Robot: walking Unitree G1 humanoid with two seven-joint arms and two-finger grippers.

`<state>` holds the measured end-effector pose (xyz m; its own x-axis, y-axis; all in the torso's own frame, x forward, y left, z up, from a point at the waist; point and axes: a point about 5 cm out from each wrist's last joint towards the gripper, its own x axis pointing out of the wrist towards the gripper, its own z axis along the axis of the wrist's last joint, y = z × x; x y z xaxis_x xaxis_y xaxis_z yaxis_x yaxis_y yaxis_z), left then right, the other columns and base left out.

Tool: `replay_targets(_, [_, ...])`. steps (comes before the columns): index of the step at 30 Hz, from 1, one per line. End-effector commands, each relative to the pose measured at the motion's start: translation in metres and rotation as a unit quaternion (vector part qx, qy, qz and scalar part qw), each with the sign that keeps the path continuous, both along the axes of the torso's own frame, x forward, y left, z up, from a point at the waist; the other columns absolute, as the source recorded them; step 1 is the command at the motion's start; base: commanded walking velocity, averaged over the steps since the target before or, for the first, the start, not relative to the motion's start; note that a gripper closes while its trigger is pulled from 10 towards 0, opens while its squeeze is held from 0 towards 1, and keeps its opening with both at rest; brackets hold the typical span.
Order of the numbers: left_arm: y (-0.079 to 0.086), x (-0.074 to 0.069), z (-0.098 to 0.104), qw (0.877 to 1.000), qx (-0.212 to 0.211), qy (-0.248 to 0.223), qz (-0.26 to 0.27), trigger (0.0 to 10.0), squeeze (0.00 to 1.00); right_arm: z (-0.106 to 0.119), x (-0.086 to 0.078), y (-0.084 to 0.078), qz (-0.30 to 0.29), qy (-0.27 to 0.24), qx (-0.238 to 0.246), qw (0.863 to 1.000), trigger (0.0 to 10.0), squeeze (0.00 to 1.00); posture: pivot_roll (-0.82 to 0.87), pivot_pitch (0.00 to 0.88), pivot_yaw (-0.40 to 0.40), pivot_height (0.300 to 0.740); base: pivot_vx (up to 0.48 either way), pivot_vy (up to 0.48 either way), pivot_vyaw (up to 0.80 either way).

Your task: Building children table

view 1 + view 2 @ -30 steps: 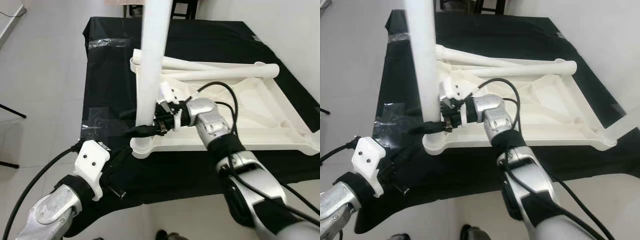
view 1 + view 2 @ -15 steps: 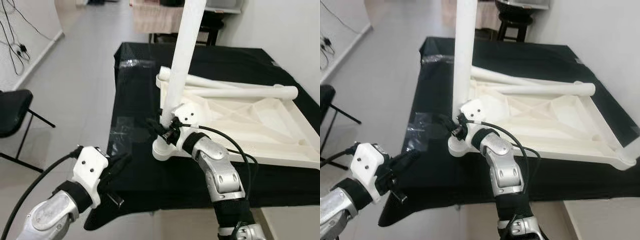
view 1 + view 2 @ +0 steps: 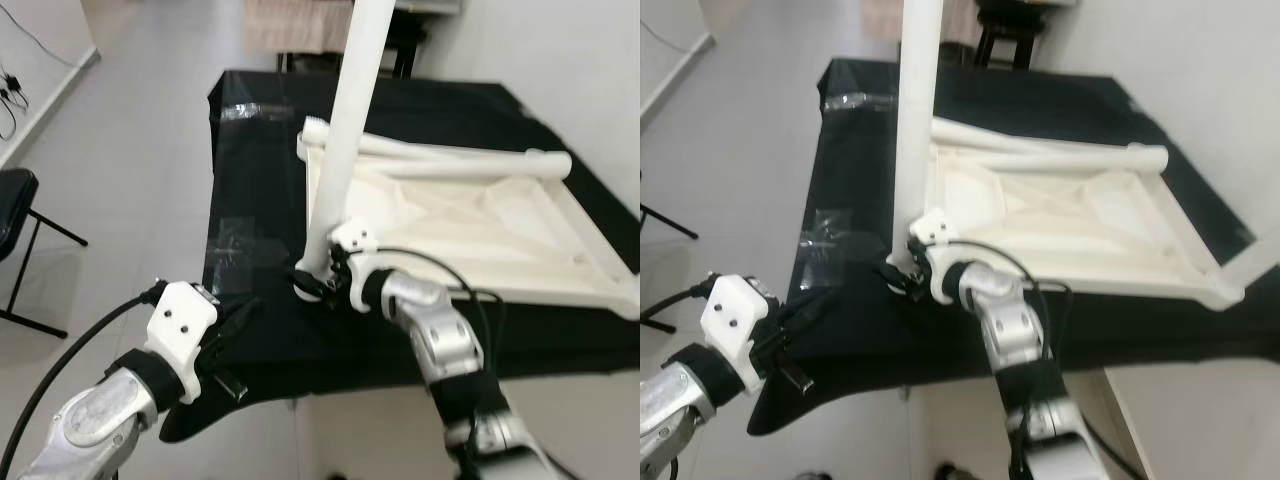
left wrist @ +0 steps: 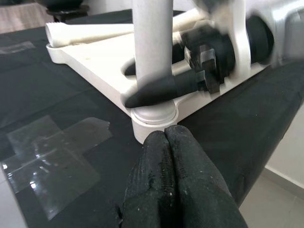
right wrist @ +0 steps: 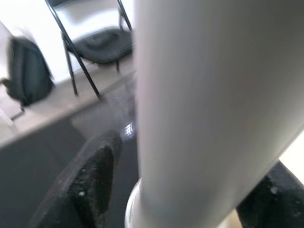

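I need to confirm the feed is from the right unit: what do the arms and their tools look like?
Both arms are silver metal with black joint sections. The left tool has two long black fingers, a white plastic wrist block with two small holes, and a thick black cable trailing back. The right tool has black fingers, a white bracket and a thin looping black cable.

My right gripper [image 3: 312, 283] slid down upright leg [image 3: 340, 150] toward its corner socket; my forearm dropped.
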<state>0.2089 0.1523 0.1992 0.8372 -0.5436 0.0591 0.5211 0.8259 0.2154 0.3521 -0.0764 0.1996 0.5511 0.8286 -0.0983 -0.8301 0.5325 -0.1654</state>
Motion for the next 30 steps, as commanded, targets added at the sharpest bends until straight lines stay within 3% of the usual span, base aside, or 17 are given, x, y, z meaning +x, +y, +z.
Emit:
replay_targets(1, [-0.001,0.000,-0.004,1.000,0.005,0.010,0.000,10.0,0.00,0.017,0.002,0.004,0.088,-0.033,0.027,0.995,10.0,0.00,0.17,0.218,-0.140,0.740,0.000,0.000,0.00])
replay_targets(8, [-0.002,-0.001,-0.004,1.000,0.003,0.008,0.002,10.0,0.00,0.026,0.008,0.005,0.178,-0.031,0.008,0.983,9.8,0.00,0.17,0.215,-0.145,0.740,0.000,0.000,0.00])
replay_targets(9, [-0.003,-0.001,-0.005,1.000,0.004,0.008,0.002,10.0,0.00,0.028,0.010,0.006,0.196,-0.027,-0.004,0.980,6.5,0.00,0.18,0.215,-0.149,0.740,0.000,0.000,0.00])
replay_targets(11, [-0.003,-0.001,-0.005,1.000,0.004,0.008,0.001,10.0,0.00,0.029,0.011,0.006,0.205,-0.024,-0.011,0.978,6.5,0.00,0.18,0.216,-0.150,0.740,0.000,0.000,0.00])
replay_targets(12, [-0.004,-0.001,-0.005,1.000,0.003,0.008,0.002,10.0,0.00,0.031,0.011,0.007,0.215,-0.021,-0.009,0.976,2.7,0.00,0.18,0.216,-0.150,0.740,0.000,0.000,0.00])
replay_targets(13, [-0.004,-0.001,-0.005,1.000,0.003,0.008,0.002,10.0,0.00,0.031,0.011,0.007,0.215,-0.021,-0.009,0.976,2.7,0.00,0.18,0.216,-0.150,0.740,0.000,0.000,0.00])
replay_targets(14, [-0.004,-0.001,-0.004,1.000,0.003,0.007,0.003,10.0,0.00,0.034,0.012,0.007,0.228,-0.017,-0.007,0.974,0.0,0.00,0.19,0.216,-0.151,0.740,0.000,0.000,0.00])
replay_targets(25, [-0.004,-0.003,-0.005,1.000,0.006,0.009,0.005,10.0,0.00,0.030,0.017,0.006,0.245,-0.011,0.001,0.970,0.0,0.00,0.18,0.221,-0.147,0.740,0.000,0.000,0.00])
replay_targets(28, [-0.004,-0.003,-0.005,1.000,0.006,0.008,0.005,10.0,0.00,0.025,0.020,-0.002,0.211,-0.023,-0.012,0.977,0.0,0.00,0.17,0.222,-0.145,0.740,0.000,0.000,0.00])
replay_targets(30, [-0.003,-0.003,-0.004,1.000,0.006,0.008,0.005,10.0,0.00,0.025,0.025,-0.014,0.142,-0.040,-0.015,0.989,0.0,0.00,0.16,0.224,-0.140,0.740,0.000,0.000,0.00])
